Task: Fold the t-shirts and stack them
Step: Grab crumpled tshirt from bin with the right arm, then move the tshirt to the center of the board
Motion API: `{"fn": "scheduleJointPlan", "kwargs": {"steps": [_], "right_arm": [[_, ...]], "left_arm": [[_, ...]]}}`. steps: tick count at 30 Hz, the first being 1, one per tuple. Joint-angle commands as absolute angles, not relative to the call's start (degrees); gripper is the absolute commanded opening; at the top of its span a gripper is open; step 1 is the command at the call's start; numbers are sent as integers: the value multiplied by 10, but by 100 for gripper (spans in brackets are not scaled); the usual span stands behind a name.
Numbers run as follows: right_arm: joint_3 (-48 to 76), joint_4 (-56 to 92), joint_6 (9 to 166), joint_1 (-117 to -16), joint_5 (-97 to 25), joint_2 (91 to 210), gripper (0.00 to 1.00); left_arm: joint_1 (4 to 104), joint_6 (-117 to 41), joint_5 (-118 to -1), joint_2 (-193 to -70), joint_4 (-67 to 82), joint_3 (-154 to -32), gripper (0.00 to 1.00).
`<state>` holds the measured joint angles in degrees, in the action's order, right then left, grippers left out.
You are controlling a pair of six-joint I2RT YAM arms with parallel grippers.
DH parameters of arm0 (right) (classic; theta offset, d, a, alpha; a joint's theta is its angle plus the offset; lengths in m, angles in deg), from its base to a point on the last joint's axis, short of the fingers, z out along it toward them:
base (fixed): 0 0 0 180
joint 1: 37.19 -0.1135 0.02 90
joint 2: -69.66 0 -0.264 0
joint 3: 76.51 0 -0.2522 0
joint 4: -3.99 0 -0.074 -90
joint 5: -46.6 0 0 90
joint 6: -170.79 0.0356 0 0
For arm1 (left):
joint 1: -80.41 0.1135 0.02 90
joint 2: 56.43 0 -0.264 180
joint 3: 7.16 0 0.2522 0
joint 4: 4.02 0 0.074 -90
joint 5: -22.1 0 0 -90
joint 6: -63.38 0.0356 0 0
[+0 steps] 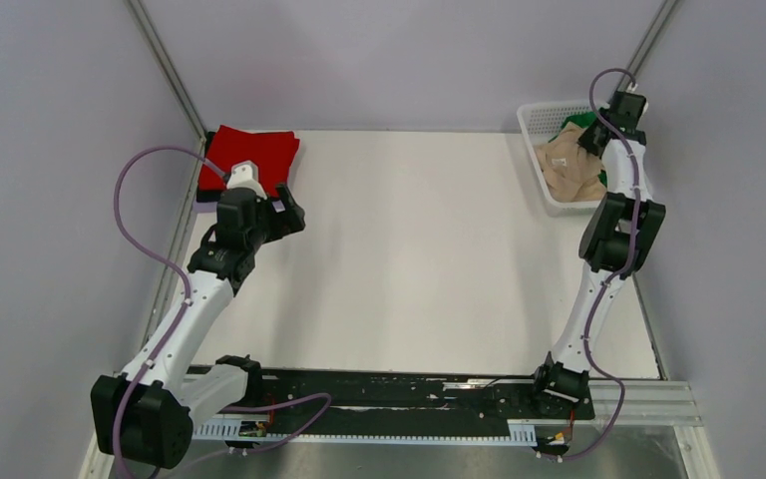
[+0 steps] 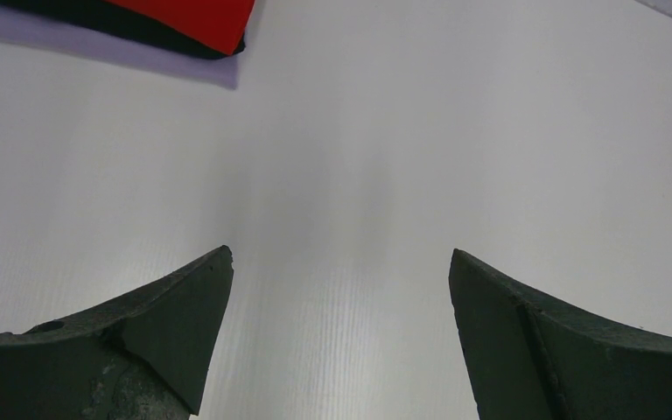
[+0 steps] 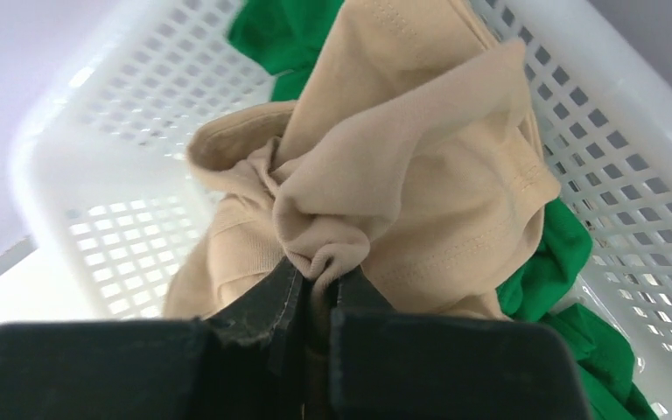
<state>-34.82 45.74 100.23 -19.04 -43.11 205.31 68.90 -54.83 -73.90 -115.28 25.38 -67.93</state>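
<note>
A tan t-shirt (image 3: 420, 175) lies crumpled in a white lattice basket (image 3: 140, 96) at the far right corner of the table (image 1: 419, 259), heaped on top of a bright green t-shirt (image 3: 271, 35) that shows at the far end of the basket and along its right side. The right gripper (image 3: 319, 273) reaches down into the basket, its two dark fingers closed tight on a bunched fold of the tan cloth, which puckers where they pinch it. Across the table, at the far left corner, a red t-shirt (image 1: 254, 155) lies folded flat on top of a dark t-shirt (image 2: 122, 22), whose edge shows along its near side. The left gripper (image 2: 341, 262) hovers just near of that stack, over bare white table, its fingers spread wide apart and holding nothing. Both arms rise from bases at the near edge of the table.
</note>
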Motion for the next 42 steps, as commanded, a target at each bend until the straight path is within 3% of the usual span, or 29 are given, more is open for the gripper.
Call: {"fn": "scheduleJointPlan", "kwargs": {"steps": [1,15,21,27,31,32,35,36,42], "right_arm": [[-377,430,980,-193,-382,1937,0],[-300,342,1017,-217,-48,1670,0],[-235,282,1064,-292,142,1601,0],[-95,298,980,-386,268,1550,1],[96,323,877,-488,161,1496,20],[135,337,849,-519,109,1491,29],[194,379,789,-576,-14,1491,93],[204,382,798,-577,-50,1489,99],[259,387,902,-557,-299,1442,100]], "left_arm": [[690,-552,-730,-1133,245,-670,100],[690,-551,-724,-1065,247,-641,100],[690,-549,-730,-1049,260,-642,100],[690,-560,-750,-1036,277,-643,100],[690,-578,-735,-1043,278,-640,100],[690,-582,-732,-1046,281,-641,100],[690,-583,-711,-1067,293,-646,100],[690,-581,-704,-1072,299,-649,100],[690,-591,-605,-1127,303,-639,100]]}}
